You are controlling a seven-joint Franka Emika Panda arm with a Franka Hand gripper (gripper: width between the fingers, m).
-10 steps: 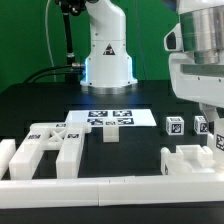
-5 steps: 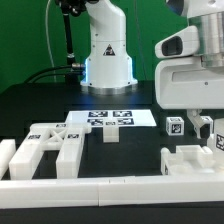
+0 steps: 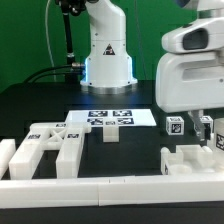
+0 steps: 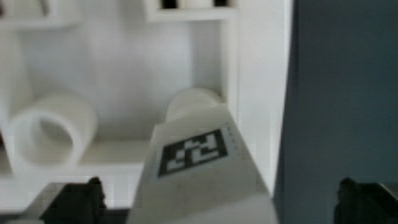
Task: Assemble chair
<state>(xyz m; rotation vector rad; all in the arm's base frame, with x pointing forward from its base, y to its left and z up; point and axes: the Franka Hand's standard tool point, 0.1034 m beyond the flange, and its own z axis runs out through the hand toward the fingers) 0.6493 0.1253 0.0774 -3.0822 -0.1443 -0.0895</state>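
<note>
My gripper [image 3: 210,133] hangs low at the exterior view's right, over the white chair parts there. Its jaws stand wide open. In the wrist view a slanted white piece with a black-and-white tag [image 4: 199,150] lies between the two dark fingertips [image 4: 80,200], touching neither. Beside it sits a white part with a round hole [image 4: 50,130]. Two small tagged cube-ended pieces [image 3: 175,125] stand by the hand, and a blocky white part [image 3: 188,160] lies in front. Two white frames [image 3: 50,148] lie at the exterior view's left, with a small white block [image 3: 109,135] near the middle.
The marker board [image 3: 110,117] lies flat on the black table before the robot base [image 3: 108,60]. A plain white border rail [image 3: 100,186] runs along the front edge. The big white hand [image 3: 195,75] hides part of the right-hand pieces.
The jaws went from partly open to wide open, letting go of the tagged white piece. The hand turned almost on the spot and now fills more of the picture.
</note>
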